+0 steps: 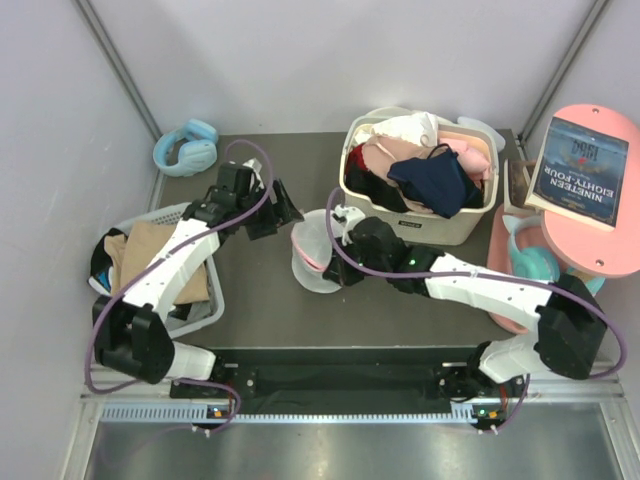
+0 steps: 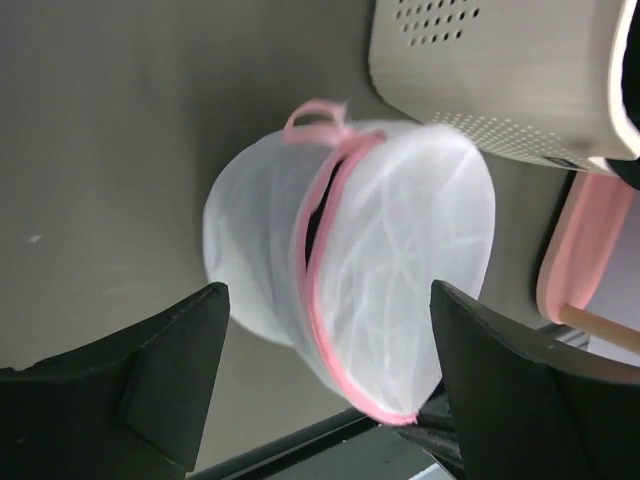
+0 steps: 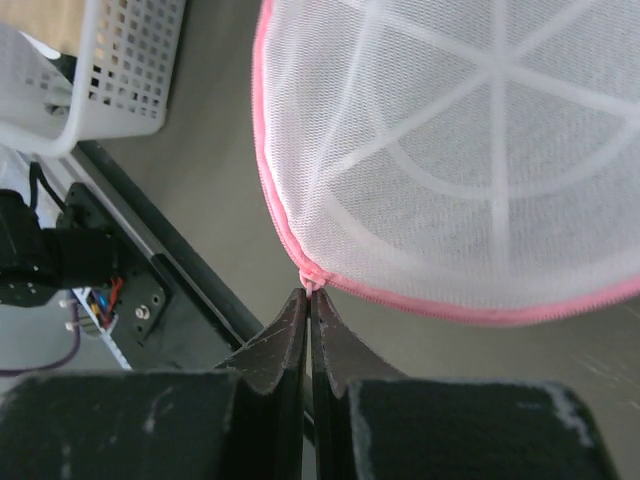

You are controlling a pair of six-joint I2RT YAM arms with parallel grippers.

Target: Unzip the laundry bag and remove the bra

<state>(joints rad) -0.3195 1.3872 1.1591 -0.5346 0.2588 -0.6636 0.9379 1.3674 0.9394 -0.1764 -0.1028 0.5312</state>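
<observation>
The laundry bag (image 1: pixel 313 252), a white mesh pouch with pink zipper trim, is held up above mid-table. It also shows in the left wrist view (image 2: pixel 390 250) and the right wrist view (image 3: pixel 470 150). My right gripper (image 3: pixel 310 292) is shut on the pink zipper trim (image 3: pixel 311 281) at the bag's lower edge, and in the top view (image 1: pixel 338 268) it is on the bag's right. My left gripper (image 2: pixel 326 320) is open, its fingers either side of the bag without touching it, and sits to the bag's upper left (image 1: pixel 284 213). A dark sliver (image 2: pixel 309 226) shows in the zip gap. I cannot make out the bra.
A cream basket (image 1: pixel 425 228) of clothes, with a navy garment (image 1: pixel 435 180) on top, stands behind the bag. A white basket (image 1: pixel 203 312) holding tan cloth sits at the left. There are blue headphones (image 1: pixel 187 148) at the back left and a pink stand with a book (image 1: pixel 585 172) at the right.
</observation>
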